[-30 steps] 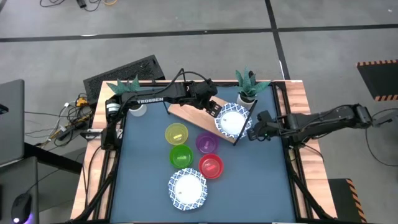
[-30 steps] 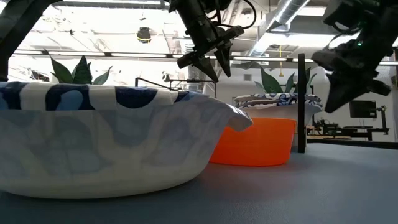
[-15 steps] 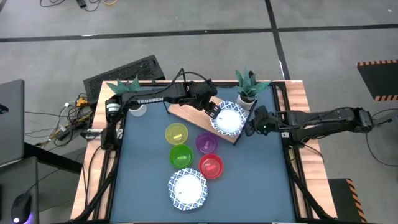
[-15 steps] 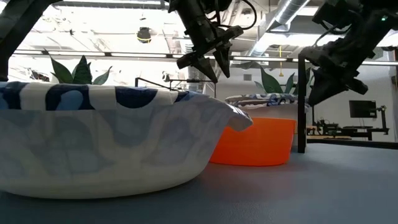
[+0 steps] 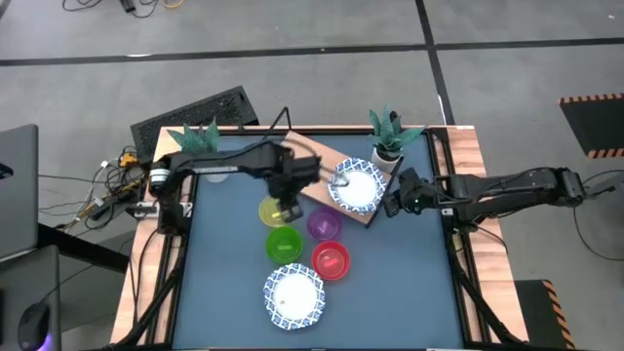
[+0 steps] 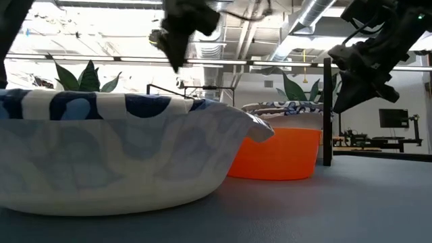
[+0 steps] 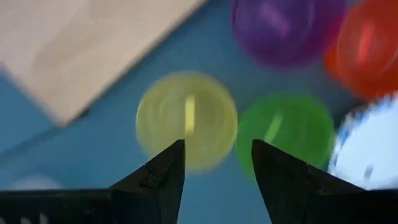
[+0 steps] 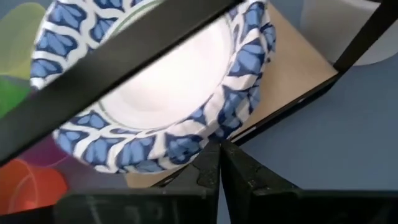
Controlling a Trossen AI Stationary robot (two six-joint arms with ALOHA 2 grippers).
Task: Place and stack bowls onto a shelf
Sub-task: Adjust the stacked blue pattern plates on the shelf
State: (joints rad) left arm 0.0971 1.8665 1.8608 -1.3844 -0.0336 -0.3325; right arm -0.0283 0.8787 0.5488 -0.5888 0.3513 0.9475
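Observation:
The light wooden shelf [image 5: 322,164] lies at the table's far side, its black wire frame crossing the right wrist view. A stack of white, blue-rimmed bowls [image 5: 358,187] sits on its right end. Yellow [image 5: 272,211], green [image 5: 284,244], purple [image 5: 323,224] and red [image 5: 331,260] bowls rest on the blue tabletop, with another white bowl [image 5: 292,294] nearer. My left gripper [image 7: 217,146] hovers open above the yellow bowl [image 7: 186,118]. My right gripper [image 8: 219,150] is shut, just right of the white stack [image 8: 155,81]. My right gripper's shut fingertips [image 8: 211,155] come slanting down from the table's right side and stand at the rim [image 8: 205,134] of the white stack, by the shelf's edge. I cannot tell whether they touch it.
Two potted plants stand at the far corners [image 5: 388,146] [image 5: 210,156]. The shelf's upright black post [image 6: 327,111] stands beside my right gripper [image 6: 354,74]. Open blue tabletop lies to the right of the coloured bowls and along the near right side.
My left gripper has left the shelf beside the white stack and swung toward the table's near-left, coming over the yellow bowl, still open. My right gripper has moved left toward the white stack, and the stack has slid a little leftward on the shelf.

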